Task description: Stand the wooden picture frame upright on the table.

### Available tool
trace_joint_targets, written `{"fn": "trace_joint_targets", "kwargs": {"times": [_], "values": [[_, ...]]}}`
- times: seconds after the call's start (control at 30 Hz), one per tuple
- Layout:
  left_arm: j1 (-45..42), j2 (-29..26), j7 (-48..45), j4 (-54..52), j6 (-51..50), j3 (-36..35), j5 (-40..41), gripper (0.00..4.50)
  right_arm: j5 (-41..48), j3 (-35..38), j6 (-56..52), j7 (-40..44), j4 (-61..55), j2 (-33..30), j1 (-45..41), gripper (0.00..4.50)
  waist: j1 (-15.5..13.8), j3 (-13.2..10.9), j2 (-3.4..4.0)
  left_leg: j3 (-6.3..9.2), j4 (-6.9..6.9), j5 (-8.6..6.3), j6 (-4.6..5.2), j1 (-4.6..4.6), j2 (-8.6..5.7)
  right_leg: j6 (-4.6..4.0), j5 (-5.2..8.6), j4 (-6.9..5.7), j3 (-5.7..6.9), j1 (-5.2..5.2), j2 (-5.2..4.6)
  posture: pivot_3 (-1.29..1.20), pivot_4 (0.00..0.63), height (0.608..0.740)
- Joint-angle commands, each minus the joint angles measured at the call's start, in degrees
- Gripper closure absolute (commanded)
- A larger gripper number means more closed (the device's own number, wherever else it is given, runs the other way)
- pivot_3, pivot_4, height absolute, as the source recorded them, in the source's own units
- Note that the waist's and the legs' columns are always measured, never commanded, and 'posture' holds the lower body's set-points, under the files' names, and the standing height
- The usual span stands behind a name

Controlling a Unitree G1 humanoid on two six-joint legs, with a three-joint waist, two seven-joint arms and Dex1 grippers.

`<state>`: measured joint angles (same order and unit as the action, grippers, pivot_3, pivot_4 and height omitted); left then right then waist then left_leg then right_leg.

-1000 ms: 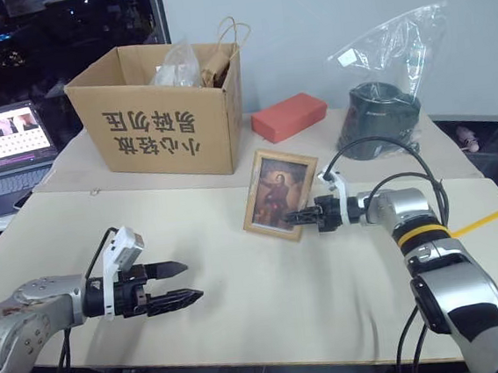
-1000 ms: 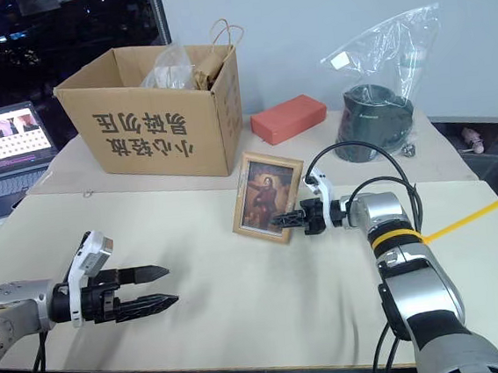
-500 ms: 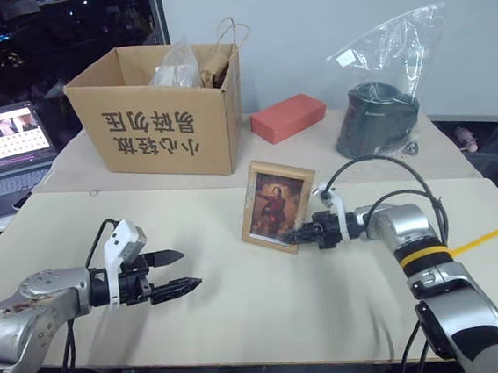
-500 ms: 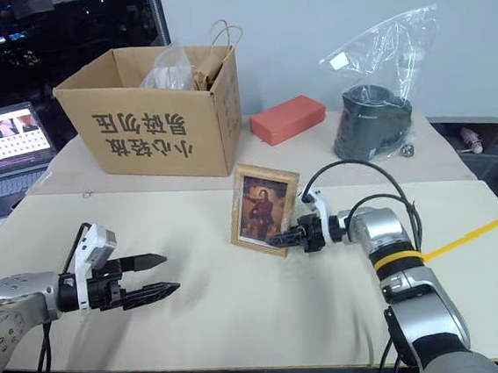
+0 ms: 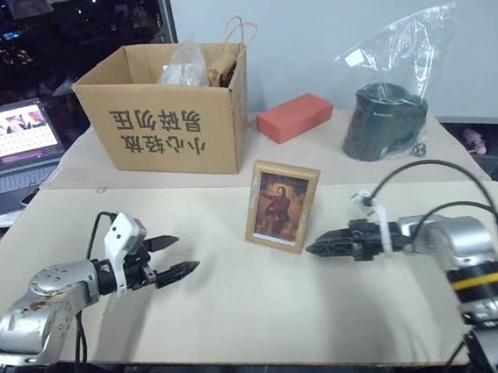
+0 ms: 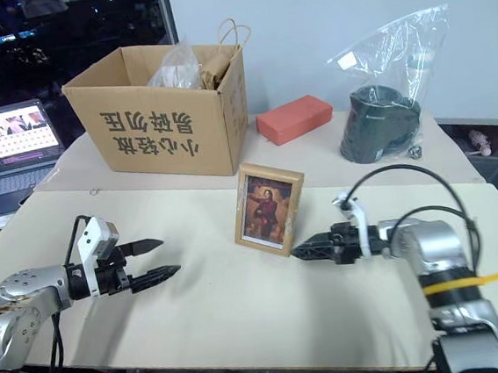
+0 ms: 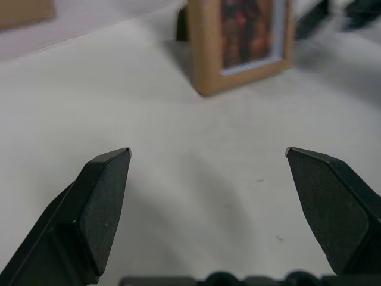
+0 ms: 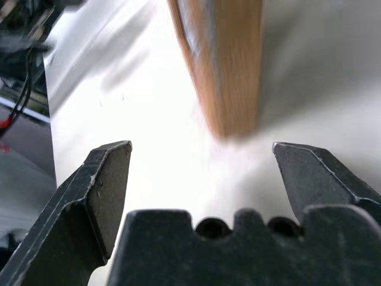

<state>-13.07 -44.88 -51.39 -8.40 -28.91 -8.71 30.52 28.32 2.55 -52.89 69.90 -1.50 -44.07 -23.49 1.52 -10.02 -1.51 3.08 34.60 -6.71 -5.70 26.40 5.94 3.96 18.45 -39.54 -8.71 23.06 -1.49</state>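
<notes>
- You have the wooden picture frame [image 5: 282, 204] standing upright on the table [image 5: 242, 302], near the seam between the 2 panels, its portrait side facing the robot.
- Your right gripper [image 5: 312, 248] sits just beside the frame's lower right corner, apart from it, with its 2 fingers spread wide and nothing between them; the right wrist view looks along the frame's light-wood edge.
- Your left gripper [image 5: 188, 254] hovers over the table well to the frame's left, pointing toward it, jaws wide and holding nothing.
- Behind the frame you can see a cardboard box [image 5: 168, 110], a red flat box [image 5: 294, 117] and a dark pot in a clear plastic bag [image 5: 384, 121].
- A laptop [image 5: 8, 157] sits open at the far left.
</notes>
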Motion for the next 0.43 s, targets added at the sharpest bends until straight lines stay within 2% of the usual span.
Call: {"fn": "trace_joint_targets", "kwargs": {"times": [0.03, 0.1, 0.2, 0.27, 0.43], "values": [[0.3, 0.2, 2.5, 2.5, 3.7, -2.2, -3.5, 0.00, -1.5, 10.5, 13.4, -5.1, -8.3, -0.7, 4.6, 0.08, 0.3, 0.0, 0.00, 0.00, 0.02, 0.00, 0.00, -0.01, 0.00, 0.12, 0.07, 0.00, 0.00, 0.00, 0.00, 0.00, 0.150, 0.688], [1.4, 0.7, 3.3, 2.4, 4.8, -2.5, -4.3, 0.00, -3.9, 14.6, 19.2, -12.1, -9.3, 1.4, 5.9, 0.08, 1.3, 0.0, 0.00, -0.03, 0.11, 0.01, 0.00, -0.03, 0.01, 0.16, 0.06, 0.00, -0.05, 0.00, 0.00, 0.00, 0.150, 0.688], [2.3, 1.4, 3.7, 1.5, 5.3, -2.3, -4.8, 0.00, -4.3, 16.5, 23.6, -14.6, -10.1, 2.9, 8.5, 0.08, 1.5, 0.0, 0.00, -0.03, 0.21, 0.05, 0.03, -0.06, 0.01, 0.25, -0.04, 0.00, -0.06, -0.07, 0.00, 0.00, 0.150, 0.688], [1.8, 2.6, 4.6, 1.4, 5.1, -2.1, -4.6, 0.00, -3.7, 18.4, 23.8, -18.1, -11.3, 5.0, 11.3, 0.08, 1.2, 0.0, -0.02, 0.00, 0.21, 0.06, 0.04, -0.09, 0.01, 0.25, -0.03, 0.00, -0.06, -0.12, 0.00, 0.00, 0.150, 0.688], [-0.3, 3.5, 3.6, 3.2, 5.2, -0.6, -5.5, 0.00, -4.1, 17.5, 23.5, -23.9, -14.3, 8.2, 15.6, 0.08, 0.8, 0.0, -0.02, -0.01, 0.20, 0.06, 0.04, -0.05, -0.02, 0.24, -0.04, 0.01, -0.06, -0.16, -0.02, 0.00, 0.150, 0.688]]}}
